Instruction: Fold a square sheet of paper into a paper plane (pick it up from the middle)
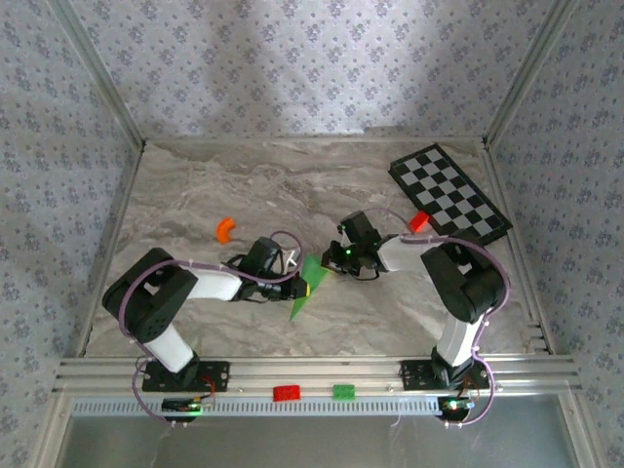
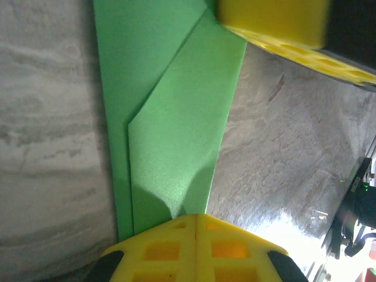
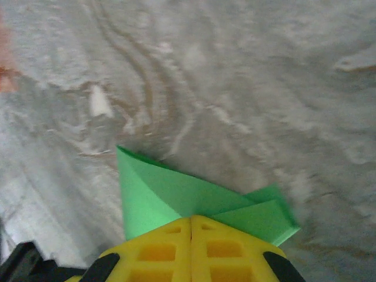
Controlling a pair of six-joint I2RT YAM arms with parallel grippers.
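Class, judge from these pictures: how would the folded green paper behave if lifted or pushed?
Probably light: the folded green paper is thin. Likely stiffer along its layered creases, floppy elsewhere. Smooth table suggests it would slide.

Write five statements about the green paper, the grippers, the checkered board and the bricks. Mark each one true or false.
1. The left gripper and right gripper are both shut on the folded green paper. True.
2. The paper is a flat, unfolded square. False: it shows creases and layered flaps.
3. The checkered board lies at the far right of the table. True.
4. The paper rests on the checkered board. False: it is held at mid-table, apart from the board.
5. A red brick and a green brick sit on the front rail, between the arm bases. True.
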